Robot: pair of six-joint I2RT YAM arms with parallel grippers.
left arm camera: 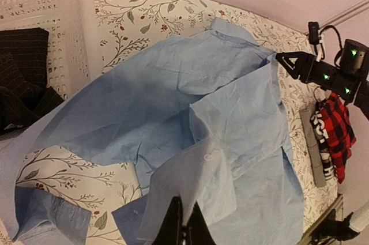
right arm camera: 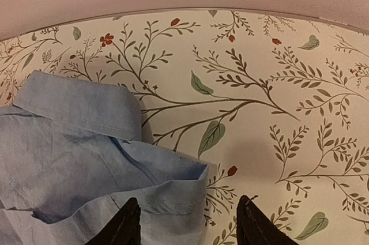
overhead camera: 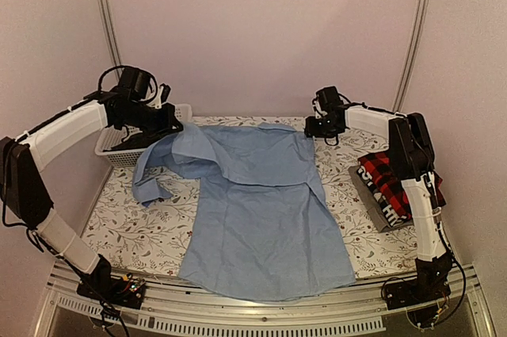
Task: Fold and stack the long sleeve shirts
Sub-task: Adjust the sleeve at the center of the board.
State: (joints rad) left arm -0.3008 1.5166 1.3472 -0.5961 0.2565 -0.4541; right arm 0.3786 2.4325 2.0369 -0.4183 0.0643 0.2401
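Left claw (overhead camera: 168,121), clenched on a fold of the light blue shirt (overhead camera: 261,202), holds that part raised off the surface (overhead camera: 127,226) just beside the white lattice basket (overhead camera: 119,151); in its wrist view the fingers (left arm camera: 176,222) press together with blue cloth pinched at their tips. From there the shirt slopes down and spreads across the middle of the floral surface, its hem reaching the near edge and one sleeve lying crumpled on the left. Right claw (right arm camera: 190,199) is released, its two fingers well apart over the far right corner of the shirt, where the collar and a stitched edge lie flat; one finger is over the blue cloth, the other over bare floral print. A red-and-black plaid shirt (overhead camera: 392,178) sits folded at the right side of the surface, on top of a grey shirt (overhead camera: 368,194), apart from the blue one. Dark cloth (left arm camera: 23,72) lies inside the basket.
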